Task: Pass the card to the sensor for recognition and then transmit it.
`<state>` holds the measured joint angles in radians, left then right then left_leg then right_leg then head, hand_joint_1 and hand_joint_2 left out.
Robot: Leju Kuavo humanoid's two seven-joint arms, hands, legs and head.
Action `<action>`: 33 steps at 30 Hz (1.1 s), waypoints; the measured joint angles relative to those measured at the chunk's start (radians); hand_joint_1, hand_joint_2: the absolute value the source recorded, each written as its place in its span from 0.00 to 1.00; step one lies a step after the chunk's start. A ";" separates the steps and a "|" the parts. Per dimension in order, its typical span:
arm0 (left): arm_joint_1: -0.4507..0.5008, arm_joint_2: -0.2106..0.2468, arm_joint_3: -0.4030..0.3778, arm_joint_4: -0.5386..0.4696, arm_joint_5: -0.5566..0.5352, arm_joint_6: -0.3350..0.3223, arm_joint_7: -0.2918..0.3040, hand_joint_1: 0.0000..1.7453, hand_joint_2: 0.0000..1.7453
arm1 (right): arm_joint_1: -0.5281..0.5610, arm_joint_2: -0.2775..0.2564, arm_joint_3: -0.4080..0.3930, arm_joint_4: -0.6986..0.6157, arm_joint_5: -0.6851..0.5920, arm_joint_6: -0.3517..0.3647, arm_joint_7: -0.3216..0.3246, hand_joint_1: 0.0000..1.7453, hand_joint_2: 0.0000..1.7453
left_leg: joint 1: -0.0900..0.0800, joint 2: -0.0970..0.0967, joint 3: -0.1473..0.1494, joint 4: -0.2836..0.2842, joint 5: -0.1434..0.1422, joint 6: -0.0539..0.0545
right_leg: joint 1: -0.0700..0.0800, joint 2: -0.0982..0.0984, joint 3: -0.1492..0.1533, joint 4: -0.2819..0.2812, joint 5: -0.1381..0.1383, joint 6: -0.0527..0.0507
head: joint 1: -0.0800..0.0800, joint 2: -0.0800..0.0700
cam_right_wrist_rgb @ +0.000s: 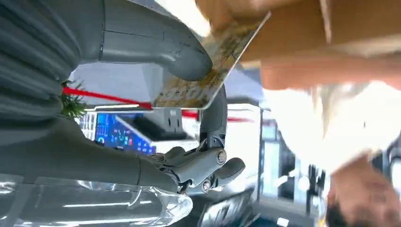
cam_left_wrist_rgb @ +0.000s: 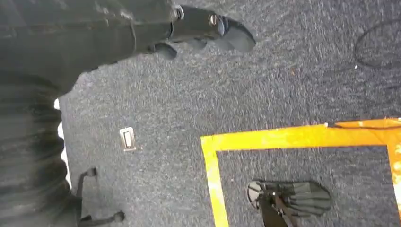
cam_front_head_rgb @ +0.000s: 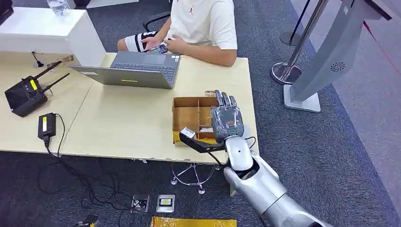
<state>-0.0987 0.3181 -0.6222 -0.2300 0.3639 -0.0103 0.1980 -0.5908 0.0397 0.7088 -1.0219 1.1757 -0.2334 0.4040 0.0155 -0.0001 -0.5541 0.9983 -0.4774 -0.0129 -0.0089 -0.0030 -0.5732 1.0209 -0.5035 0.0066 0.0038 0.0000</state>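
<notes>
Pinching card [cam_right_wrist_rgb: 208, 71], right hand [cam_front_head_rgb: 227, 121] overhangs cardboard organizer [cam_front_head_rgb: 191, 113].

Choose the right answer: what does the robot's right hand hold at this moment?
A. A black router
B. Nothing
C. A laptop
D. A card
D: in the right wrist view the right hand pinches a card between its thumb and a finger, close to the cardboard box on the table.

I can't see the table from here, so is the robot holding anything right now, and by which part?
Yes. The right hand pinches the card between thumb and a finger, near one end. The left hand holds nothing.
</notes>
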 joint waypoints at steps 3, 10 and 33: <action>0.001 0.000 0.000 0.000 -0.007 0.001 -0.002 0.00 1.00 | 0.015 -0.015 -0.031 -0.089 0.027 -0.077 -0.006 1.00 1.00 | 0.000 0.001 0.000 0.000 0.000 0.000 | 0.000 0.001 0.000 0.000 0.000 0.000 | 0.000 0.000; 0.002 0.000 0.000 0.000 -0.020 0.002 -0.012 0.00 1.00 | 0.033 -0.038 -0.079 -0.245 0.027 -0.096 -0.010 1.00 1.00 | 0.000 0.001 0.000 0.000 0.000 0.000 | 0.000 0.001 0.000 0.000 0.000 0.000 | 0.000 0.000; -0.047 -0.018 -0.008 0.000 -0.131 -0.032 -0.030 0.00 1.00 | -0.296 0.095 -0.025 0.323 0.109 0.007 -0.007 0.05 1.00 | 0.000 -0.001 -0.001 0.000 0.001 -0.001 | 0.000 -0.002 0.000 0.000 0.000 0.000 | 0.000 0.000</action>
<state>-0.1456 0.3006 -0.6302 -0.2296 0.2328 -0.0427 0.1682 -0.8869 0.1350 0.6840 -0.6989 1.2844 -0.2262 0.3971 0.0157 -0.0015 -0.5552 0.9983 -0.4762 -0.0140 -0.0087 -0.0047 -0.5735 1.0213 -0.5035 0.0065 0.0038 0.0000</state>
